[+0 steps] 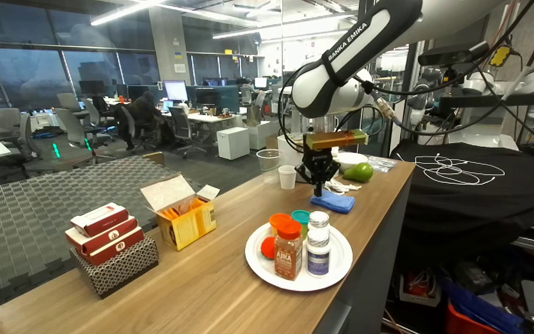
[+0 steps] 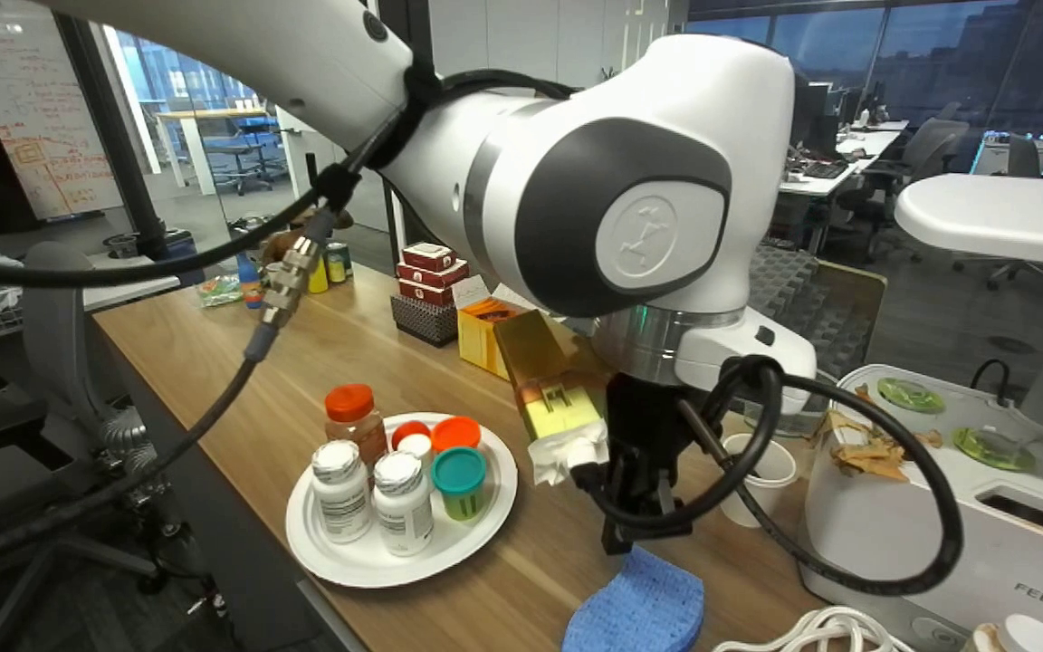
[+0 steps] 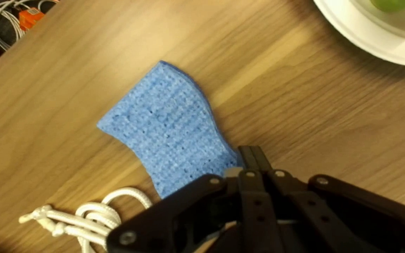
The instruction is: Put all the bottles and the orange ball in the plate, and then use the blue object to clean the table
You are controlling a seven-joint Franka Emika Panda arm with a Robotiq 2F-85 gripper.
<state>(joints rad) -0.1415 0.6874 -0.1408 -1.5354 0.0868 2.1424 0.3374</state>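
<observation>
The blue sponge (image 1: 334, 202) lies flat on the table; it also shows in the wrist view (image 3: 167, 126). My gripper (image 3: 252, 149) points down at one edge of the sponge, fingers together with nothing between them; I cannot tell whether the tips touch the sponge. The white plate (image 1: 254, 262) holds a brown jar with a red lid (image 1: 288, 258), white bottles (image 2: 340, 496), an orange-lidded container (image 2: 455, 434), a teal-lidded container (image 2: 459, 480) and the orange-red ball (image 1: 267, 247). The ball is partly hidden behind other things in both exterior views.
White rope (image 3: 90, 221) lies beside the sponge. A paper cup (image 1: 287, 177), a green fruit-like object (image 1: 359, 172) and a white bin (image 2: 929, 534) stand near the gripper. An open yellow box (image 1: 188, 225) and stacked red boxes (image 1: 109, 234) stand along the table's far side.
</observation>
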